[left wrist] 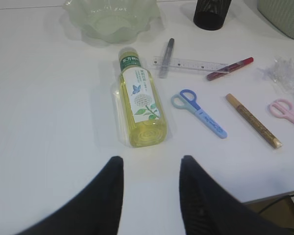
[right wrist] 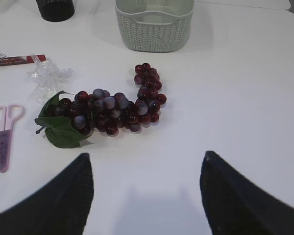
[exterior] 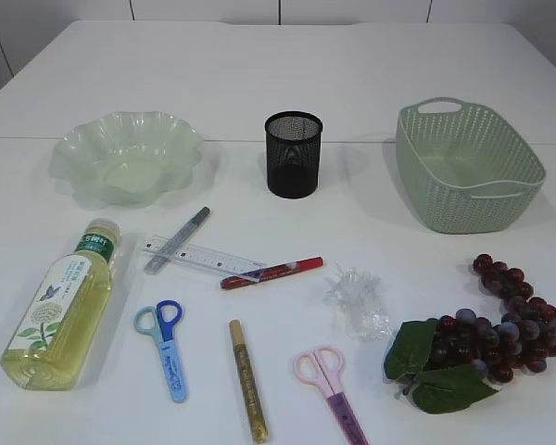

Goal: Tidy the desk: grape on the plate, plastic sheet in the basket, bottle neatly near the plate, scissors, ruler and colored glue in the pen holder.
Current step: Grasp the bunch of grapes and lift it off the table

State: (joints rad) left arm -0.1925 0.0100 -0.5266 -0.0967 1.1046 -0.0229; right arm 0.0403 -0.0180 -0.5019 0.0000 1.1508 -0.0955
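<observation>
On the white table, the green plate sits at 10 o'clock, the black mesh pen holder at 12 and the green basket at 2. At 8 o'clock the bottle lies on its side, near the clear ruler, silver glue pen and red glue pen. At 6 lie blue scissors, a gold glue pen and pink scissors. The plastic sheet sits beside the grape at 4. The left gripper and right gripper hang spread, holding nothing.
</observation>
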